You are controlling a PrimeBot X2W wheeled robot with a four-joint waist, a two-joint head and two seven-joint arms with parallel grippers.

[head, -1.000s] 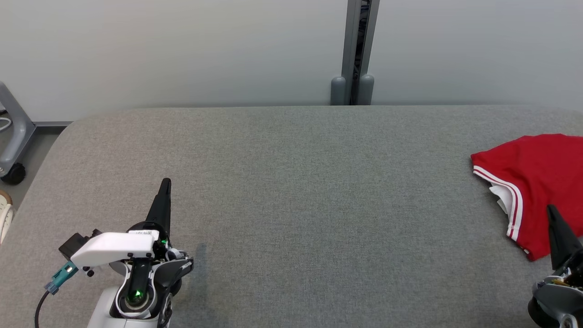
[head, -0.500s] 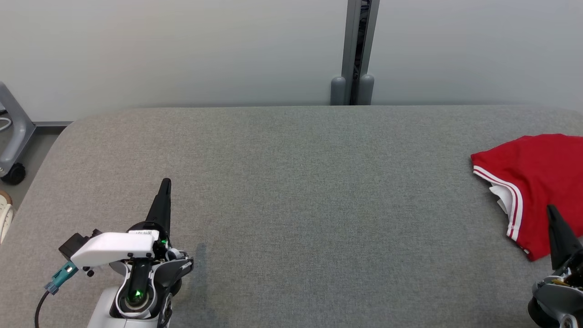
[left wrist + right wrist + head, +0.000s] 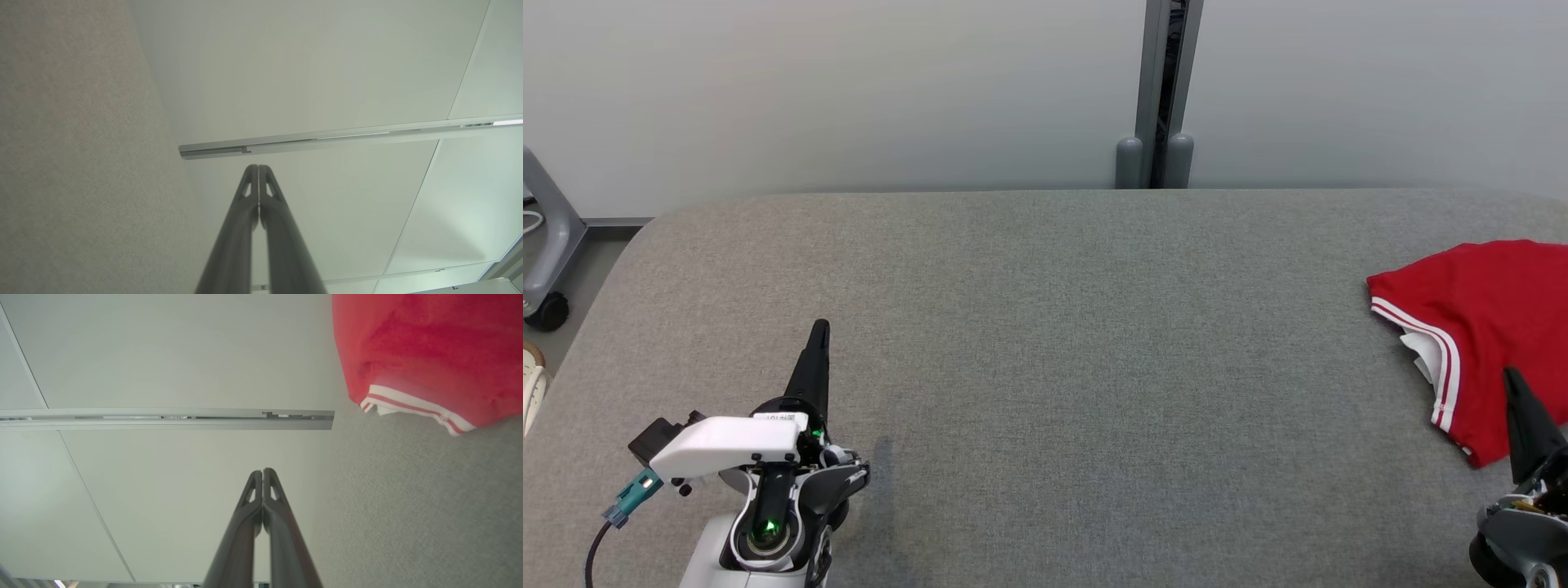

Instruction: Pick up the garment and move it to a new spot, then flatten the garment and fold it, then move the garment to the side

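A broad grey fabric-covered table [image 3: 1045,367] spans the head view, with a pale wall [image 3: 849,90] and a grey post [image 3: 1164,82] behind its far edge. The red garment [image 3: 1478,318], trimmed with white stripes, lies bunched on the table's right side, cut off by the picture's edge; the right wrist view shows it clear of that arm's fingers. The left gripper [image 3: 820,327] at the lower left and the right gripper [image 3: 1512,376] at the lower right, near the garment's hem, both have their dark fingers pressed together and hold nothing.
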